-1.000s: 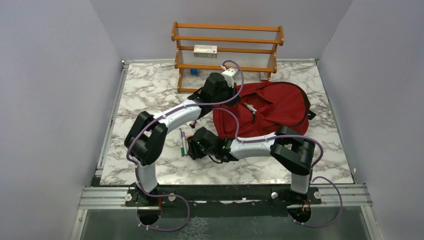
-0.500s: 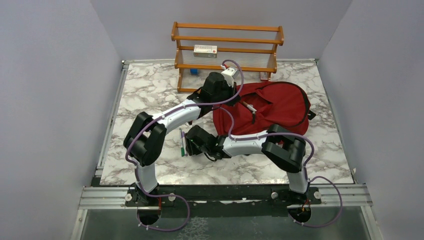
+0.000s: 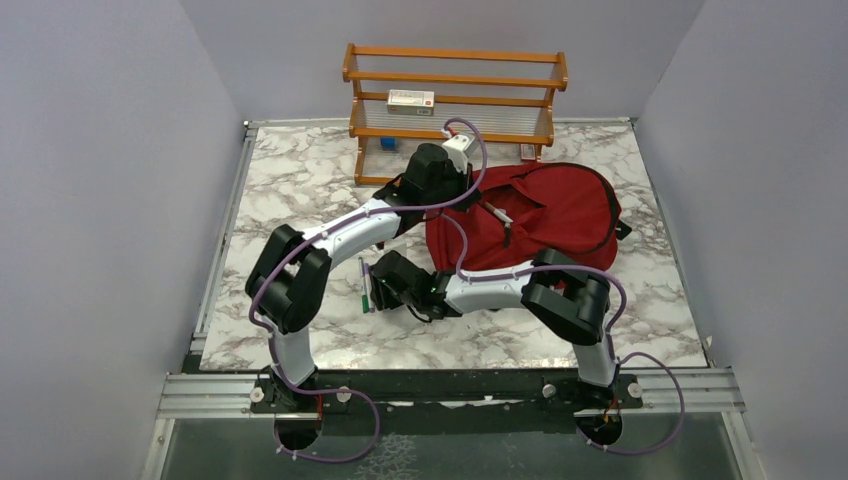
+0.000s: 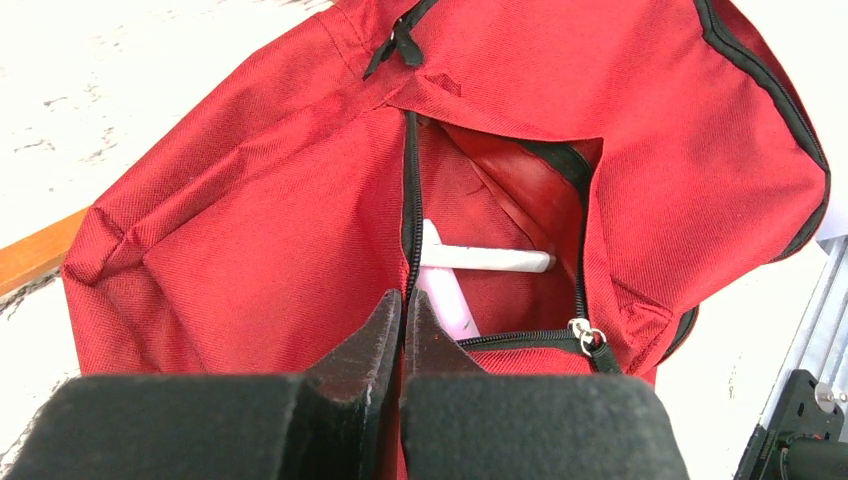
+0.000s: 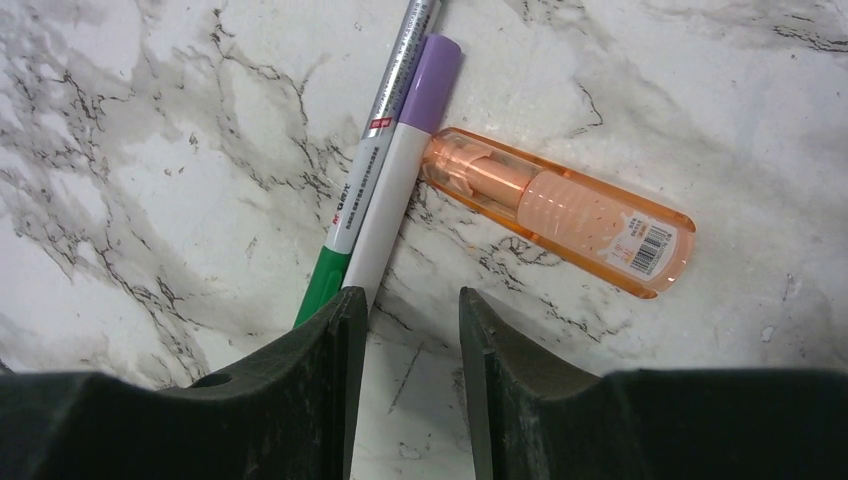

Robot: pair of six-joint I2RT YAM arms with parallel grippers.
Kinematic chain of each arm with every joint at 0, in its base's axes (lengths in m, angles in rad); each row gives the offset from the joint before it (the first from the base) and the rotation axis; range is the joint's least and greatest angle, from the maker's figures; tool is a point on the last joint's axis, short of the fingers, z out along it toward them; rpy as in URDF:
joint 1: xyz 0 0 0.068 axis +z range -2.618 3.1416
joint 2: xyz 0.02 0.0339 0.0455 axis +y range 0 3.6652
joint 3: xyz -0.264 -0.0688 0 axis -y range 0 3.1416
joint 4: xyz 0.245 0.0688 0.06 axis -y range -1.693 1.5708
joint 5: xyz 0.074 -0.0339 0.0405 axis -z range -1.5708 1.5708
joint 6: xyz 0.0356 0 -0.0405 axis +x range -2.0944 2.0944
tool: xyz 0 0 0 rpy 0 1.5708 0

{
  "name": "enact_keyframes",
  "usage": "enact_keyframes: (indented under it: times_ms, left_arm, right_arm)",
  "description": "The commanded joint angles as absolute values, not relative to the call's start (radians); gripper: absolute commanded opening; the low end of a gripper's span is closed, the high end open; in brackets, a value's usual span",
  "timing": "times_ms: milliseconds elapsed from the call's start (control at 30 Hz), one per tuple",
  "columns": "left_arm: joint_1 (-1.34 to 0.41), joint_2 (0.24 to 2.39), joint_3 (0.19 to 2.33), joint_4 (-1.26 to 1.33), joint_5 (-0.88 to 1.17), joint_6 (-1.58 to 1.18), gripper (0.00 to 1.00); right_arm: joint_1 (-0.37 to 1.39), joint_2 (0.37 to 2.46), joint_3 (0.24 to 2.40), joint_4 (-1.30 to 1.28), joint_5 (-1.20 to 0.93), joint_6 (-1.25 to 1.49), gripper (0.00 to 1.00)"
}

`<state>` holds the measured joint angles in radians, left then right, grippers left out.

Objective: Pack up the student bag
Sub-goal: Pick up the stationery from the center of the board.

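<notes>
The student bag (image 3: 545, 210) is dark red and lies at the back right of the marble table. In the left wrist view (image 4: 250, 230) its front pocket gapes open, with a white pen (image 4: 490, 260) and a pale pink pen (image 4: 445, 300) inside. My left gripper (image 4: 404, 300) is shut on the pocket's black zipper edge; from above it sits at the bag's left end (image 3: 447, 185). My right gripper (image 5: 405, 300) is open and empty, low over the table by a green pen (image 5: 322, 282), a purple-capped white marker (image 5: 395, 190) and an orange translucent tube (image 5: 560, 210).
A wooden rack (image 3: 455, 95) stands at the back with a white box (image 3: 411, 100) on its shelf and a blue item (image 3: 388, 143) below. The pens lie left of the bag (image 3: 366, 285). Grey walls close in both sides.
My right gripper has moved only slightly away from the bases, staying over the pens, then held still. The left arm and the bag have not moved.
</notes>
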<state>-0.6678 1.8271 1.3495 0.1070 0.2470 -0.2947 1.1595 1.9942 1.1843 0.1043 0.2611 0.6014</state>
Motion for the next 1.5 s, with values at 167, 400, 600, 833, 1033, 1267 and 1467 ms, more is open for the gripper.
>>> enact_keyframes:
  times_ms: [167,400,600,833,1033,1267,1467]
  left_arm:
    - [-0.650,1.760,1.354,0.120,0.261,-0.279,0.00]
    - [-0.636,1.749,1.366,0.122,0.309,-0.302,0.00]
    - [-0.629,1.747,1.365,0.126,0.324,-0.308,0.00]
    - [-0.624,1.746,1.365,0.132,0.349,-0.323,0.00]
    - [-0.624,1.741,1.375,0.116,0.351,-0.311,0.00]
    - [-0.617,1.730,1.400,0.092,0.373,-0.319,0.00]
    - [-0.610,1.721,1.411,0.082,0.383,-0.322,0.00]
  right_arm:
    - [1.167,1.994,1.160,0.184,0.257,0.584,0.44]
    - [1.167,1.983,1.133,0.217,0.263,0.580,0.46]
    - [1.167,2.025,1.184,0.168,0.257,0.565,0.46]
    - [1.167,2.035,1.188,0.162,0.260,0.565,0.46]
    - [1.167,2.059,1.218,0.127,0.286,0.547,0.47]
    - [1.167,2.093,1.230,0.103,0.279,0.541,0.49]
    - [1.166,2.076,1.216,0.121,0.272,0.558,0.49]
